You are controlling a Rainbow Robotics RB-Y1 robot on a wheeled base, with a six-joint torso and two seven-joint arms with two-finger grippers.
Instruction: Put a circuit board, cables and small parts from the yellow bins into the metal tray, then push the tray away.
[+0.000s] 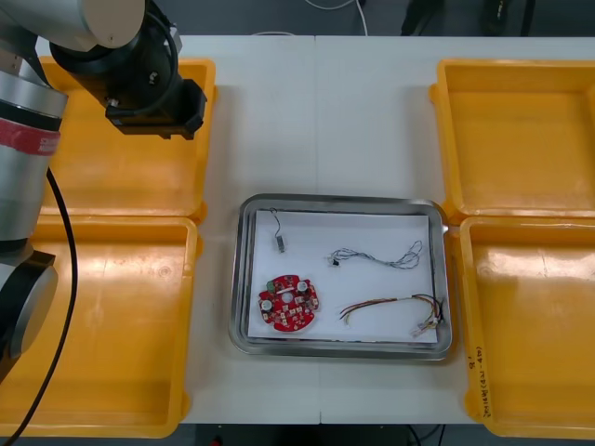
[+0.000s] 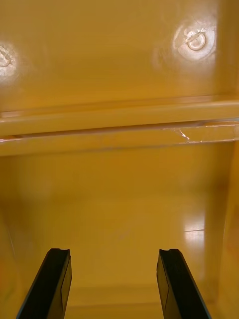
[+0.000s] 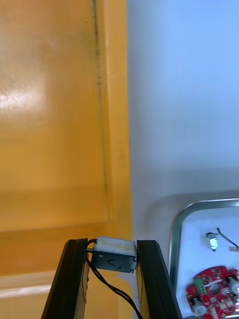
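Observation:
My left gripper (image 1: 153,100) hangs over the inner edge of the far left yellow bin (image 1: 121,177). In the left wrist view it (image 3: 115,245) is shut on a small black part (image 3: 115,255) with a white top and a black wire trailing down. The metal tray (image 1: 244,279), white inside, holds a round red circuit board (image 1: 288,304), a small metal part on a black wire (image 1: 277,240), a blue and white cable (image 1: 376,255) and a red and yellow cable (image 1: 395,307). My right gripper (image 2: 113,251) is open over a bare orange bin floor (image 2: 114,199).
The near left bin (image 1: 102,325), far right bin (image 1: 516,139) and near right bin (image 1: 530,325) look bare. In the left wrist view the tray's corner (image 3: 179,219), the board (image 3: 211,291) and the light table (image 3: 184,99) lie beyond the bin's rim (image 3: 115,149).

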